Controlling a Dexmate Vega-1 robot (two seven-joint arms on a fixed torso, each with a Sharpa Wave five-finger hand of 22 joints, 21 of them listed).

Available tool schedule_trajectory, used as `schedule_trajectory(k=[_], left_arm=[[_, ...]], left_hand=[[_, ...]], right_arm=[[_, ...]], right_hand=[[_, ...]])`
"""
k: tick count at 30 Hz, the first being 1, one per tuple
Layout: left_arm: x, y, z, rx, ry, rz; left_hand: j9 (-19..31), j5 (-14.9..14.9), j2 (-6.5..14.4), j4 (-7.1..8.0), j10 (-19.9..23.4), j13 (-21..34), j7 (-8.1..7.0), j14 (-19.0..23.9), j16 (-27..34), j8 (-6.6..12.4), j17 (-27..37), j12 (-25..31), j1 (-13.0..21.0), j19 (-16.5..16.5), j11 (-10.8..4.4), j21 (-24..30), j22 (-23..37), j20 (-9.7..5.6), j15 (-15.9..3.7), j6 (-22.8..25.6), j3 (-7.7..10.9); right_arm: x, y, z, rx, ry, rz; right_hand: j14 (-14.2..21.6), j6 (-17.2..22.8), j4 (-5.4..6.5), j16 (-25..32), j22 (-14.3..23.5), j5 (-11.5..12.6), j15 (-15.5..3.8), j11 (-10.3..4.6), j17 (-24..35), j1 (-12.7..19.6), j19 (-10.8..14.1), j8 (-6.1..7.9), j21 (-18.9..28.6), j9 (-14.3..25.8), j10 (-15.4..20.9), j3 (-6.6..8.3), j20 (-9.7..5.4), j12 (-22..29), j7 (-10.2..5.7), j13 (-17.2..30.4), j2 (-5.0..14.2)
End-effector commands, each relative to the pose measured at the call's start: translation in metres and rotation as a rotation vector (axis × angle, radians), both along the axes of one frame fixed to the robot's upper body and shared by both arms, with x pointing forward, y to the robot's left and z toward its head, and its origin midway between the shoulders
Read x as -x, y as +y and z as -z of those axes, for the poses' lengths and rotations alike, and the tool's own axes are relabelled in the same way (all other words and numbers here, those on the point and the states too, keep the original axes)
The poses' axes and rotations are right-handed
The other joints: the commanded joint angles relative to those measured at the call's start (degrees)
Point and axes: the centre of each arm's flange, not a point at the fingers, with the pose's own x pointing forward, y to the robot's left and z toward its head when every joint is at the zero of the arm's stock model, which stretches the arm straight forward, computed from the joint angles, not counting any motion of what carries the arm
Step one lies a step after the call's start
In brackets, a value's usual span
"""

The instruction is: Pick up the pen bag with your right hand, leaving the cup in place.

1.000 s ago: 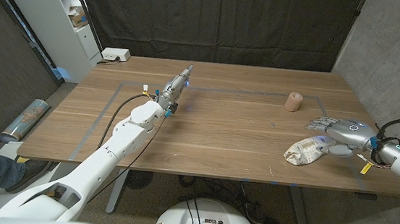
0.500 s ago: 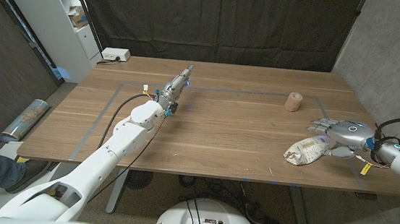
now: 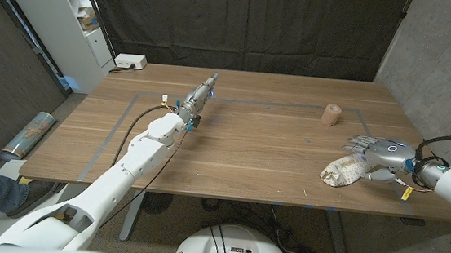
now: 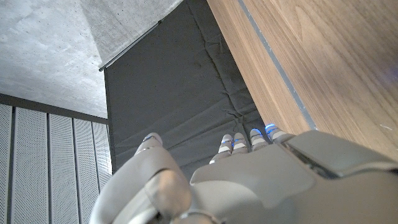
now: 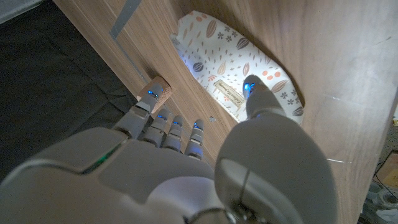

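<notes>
The pen bag point(image 3: 341, 170), white with a small leaf print, lies near the table's front right edge; it shows again as the pen bag point(image 5: 227, 65) in the right wrist view. My right hand point(image 3: 377, 150) hovers at the bag's right end with its fingers point(image 5: 166, 123) spread beyond the bag and holding nothing. Its thumb point(image 5: 256, 94) reaches over the bag's end; I cannot tell whether it touches. The small cork-coloured cup point(image 3: 330, 114) stands upright farther back, and the cup point(image 5: 164, 83) shows past my fingertips. My left hand point(image 3: 201, 93) stretches out, open, at the back left.
A blue tape line point(image 3: 260, 103) marks a rectangle on the wooden table point(image 3: 256, 154). A white box point(image 3: 130, 62) sits at the back left corner. A black curtain point(image 4: 186, 93) hangs behind the table, with shelves point(image 3: 80, 15) at the left.
My right hand has shifted slightly left, closer over the pen bag's end. The bag, the cup and my left arm have stayed where they were.
</notes>
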Motion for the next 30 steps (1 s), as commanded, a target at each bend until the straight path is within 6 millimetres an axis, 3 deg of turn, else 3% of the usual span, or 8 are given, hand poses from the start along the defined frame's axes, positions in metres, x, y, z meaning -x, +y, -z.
schedule_trajectory(k=[1, 9, 30], left_arm=[[-0.002, 0.000, -0.001, -0.007, 0.002, 0.000], [-0.002, 0.002, -0.002, -0.006, 0.003, -0.004], [-0.007, 0.005, 0.003, -0.008, 0.020, 0.002]], left_hand=[[0.3, -0.2, 0.6, -0.12, -0.5, 0.1, -0.34, -3.6, 0.3, 0.13, 0.3, 0.5, -0.1, -3.2, 0.02, 0.2, 0.3, 0.16, -0.06, 0.0, -0.31], [0.3, -0.2, 0.6, -0.13, -0.6, 0.1, -0.52, -3.6, 0.3, 0.11, 0.3, 0.5, -0.1, -3.3, 0.10, 0.2, 0.3, 0.28, -0.04, -0.1, -0.35], [0.3, -0.2, 0.7, -0.17, -0.7, 0.1, -0.56, -3.8, 0.3, 0.08, 0.3, 0.4, -0.1, -3.5, 0.00, 0.1, 0.3, 0.54, 0.05, -0.2, -0.47]], right_arm=[[-0.011, 0.008, 0.004, 0.012, 0.007, 0.017], [-0.014, 0.009, 0.007, 0.005, 0.019, 0.018], [-0.014, 0.005, 0.015, -0.010, 0.065, 0.032]], right_hand=[[0.0, -0.7, 0.42, 0.4, 0.1, 0.5, 1.09, 0.20, 0.3, 0.3, -0.1, 0.05, 0.5, 0.2, -1.0, 0.15, 0.96, 0.4, -0.68, 0.2, -0.34], [-0.2, -1.0, 0.50, 0.5, 0.1, 0.6, 1.52, 0.49, 0.3, 0.5, -0.2, 0.18, 0.6, 0.2, -1.8, 0.18, 2.17, 0.4, -0.84, 0.2, -0.28], [0.5, 1.6, 0.81, 1.1, 0.1, 0.8, 0.83, 0.76, 0.4, 0.6, 0.9, 1.30, 1.1, 0.2, -0.8, 0.16, 2.39, 1.3, -1.13, 0.2, -0.11]])
